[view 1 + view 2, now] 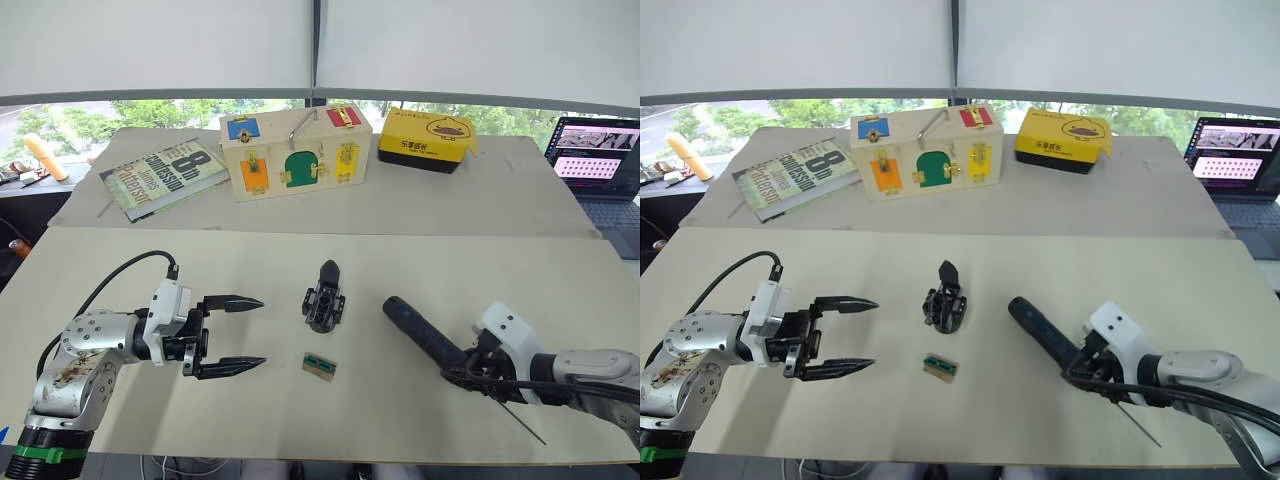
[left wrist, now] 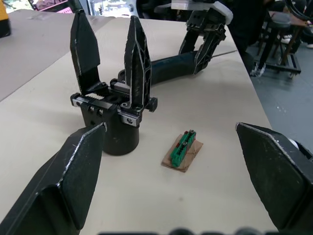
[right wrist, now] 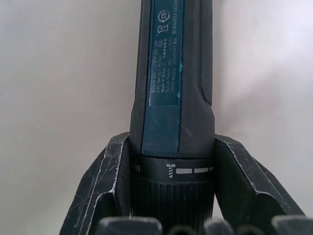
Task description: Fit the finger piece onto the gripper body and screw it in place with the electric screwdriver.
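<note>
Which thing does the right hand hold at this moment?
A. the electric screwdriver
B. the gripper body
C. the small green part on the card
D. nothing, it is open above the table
A: the right hand is shut around the electric screwdriver, its fingers pressing on both sides of the tool's collar, while the gripper body stands apart on the table.

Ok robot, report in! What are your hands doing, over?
Left gripper open, empty, facing gripper body. Right gripper shut on electric screwdriver, lying on table. Small green part on card beside body. Path clear.
</note>
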